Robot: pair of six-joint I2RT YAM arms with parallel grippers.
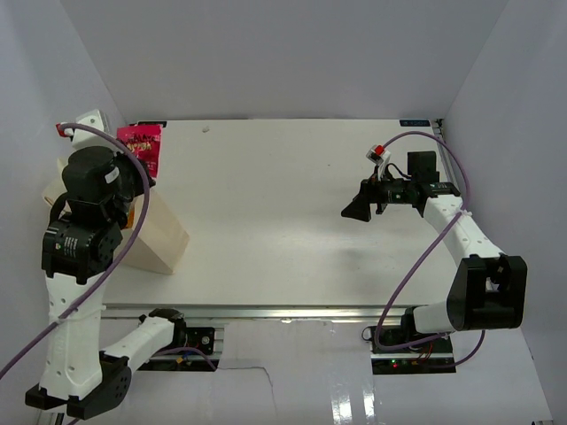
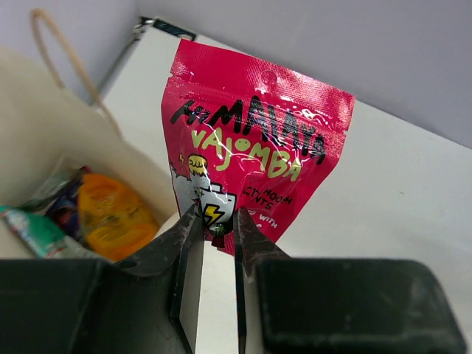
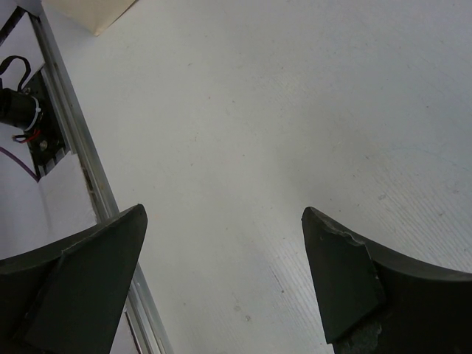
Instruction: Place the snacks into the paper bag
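Note:
A bright pink-red snack packet (image 2: 254, 155) with black and yellow lettering hangs from its lower edge in my left gripper (image 2: 216, 223), which is shut on it. It is held up over the far rim of the cream paper bag (image 1: 159, 239) at the table's left side; from above the packet (image 1: 140, 147) shows beyond the arm. Inside the bag (image 2: 44, 140) lie an orange packet (image 2: 112, 214) and a teal-and-white one (image 2: 31, 230). My right gripper (image 1: 358, 209) hovers open over bare table at the right, nothing between its fingers (image 3: 346, 273).
A tan loop handle (image 2: 70, 59) rises from the bag's rim. The white table (image 1: 283, 212) is walled in by grey panels on three sides. A metal rail (image 3: 81, 162) runs along the near edge. The bag's corner (image 3: 88, 11) shows in the right wrist view.

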